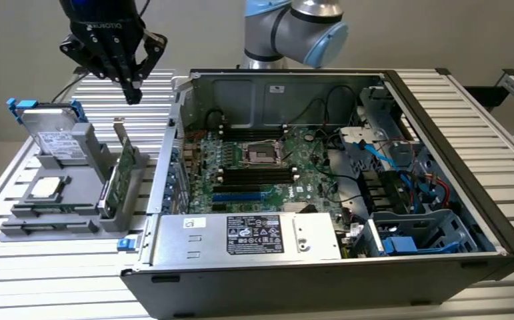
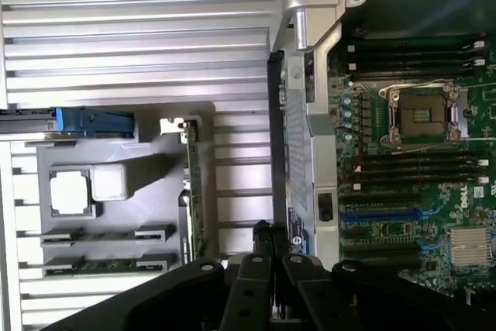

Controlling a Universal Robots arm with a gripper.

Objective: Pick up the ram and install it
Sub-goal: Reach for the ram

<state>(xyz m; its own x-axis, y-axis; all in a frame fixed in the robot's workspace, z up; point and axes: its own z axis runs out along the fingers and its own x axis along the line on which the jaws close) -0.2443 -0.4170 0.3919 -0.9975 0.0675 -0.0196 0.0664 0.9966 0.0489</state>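
The fingers [image 1: 133,92] [image 2: 263,242] are pressed together with nothing between them, hanging above the gray holder [image 1: 17,233] on the side facing the open computer case [image 1: 470,220]. The ram [image 2: 105,235] stands on edge in a slot of that holder (another green stick fills the neighbouring slot), just beside the processor chip [image 2: 70,191]. The expansion card [image 1: 125,175] stands upright along the holder's case-side edge.

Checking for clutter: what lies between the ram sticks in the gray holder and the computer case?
A green card stands on edge in the holder beside the ram sticks, then bare slatted table, in the wrist view.
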